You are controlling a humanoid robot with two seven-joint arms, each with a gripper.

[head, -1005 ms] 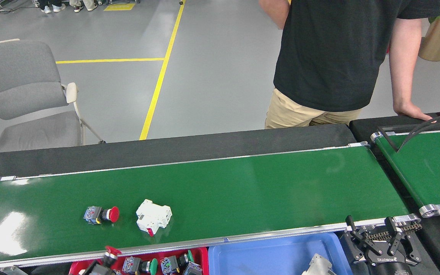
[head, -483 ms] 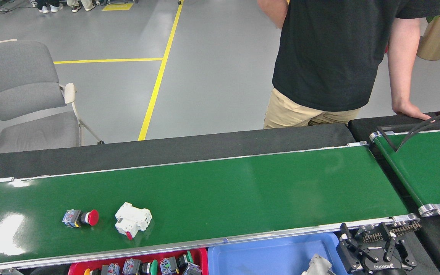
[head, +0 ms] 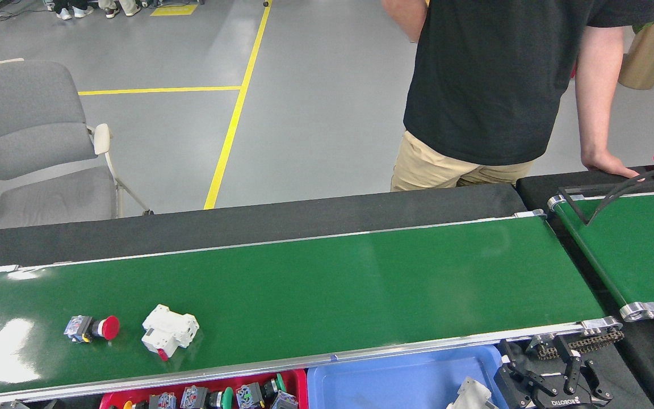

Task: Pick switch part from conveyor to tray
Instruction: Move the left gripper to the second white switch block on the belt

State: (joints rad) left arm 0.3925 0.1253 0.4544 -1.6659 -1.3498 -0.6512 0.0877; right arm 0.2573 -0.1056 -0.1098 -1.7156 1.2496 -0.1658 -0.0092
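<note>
1. Red button switch [head: 91,328] – on conveyor [head: 327,284], far left of your right end effector [head: 554,379], near belt's left end. Judged light, rigid plastic; the round cap is likely to roll or slip, so take it across the squarer body behind the cap.

2. White breaker [head: 168,337] – just right of the button switch, apart from it, lying skewed on the belt. Judged light, stiff, boxy; flat sides look gd for a pinch across the narrow width. Glossy belt, so it may skid if nudged.

3. Red tray [head: 298,376] – below belt's near rail, left of the end effector; holds several small switch parts. Only its top strip shows.

4. Blue tray [head: 395,375] – right of red tray, just left of the end effector; a white/grey part [head: 470,393] sits at its right corner.

5. Right end effector – low at frame bottom, below belt's right end, fingers spread apart, holding nothing. Left end effector: not visible.

6. Room: belt between breaker and right end is bare, wide open for a reach. Mind the near alu rail, the tray walls and the roller w/ chain just above the end effector. Second green belt [head: 639,250] sits to its upper right; a person [head: 486,85] stands beyond the far rail, hand [head: 608,166] resting on the black desk [head: 537,187].
</note>
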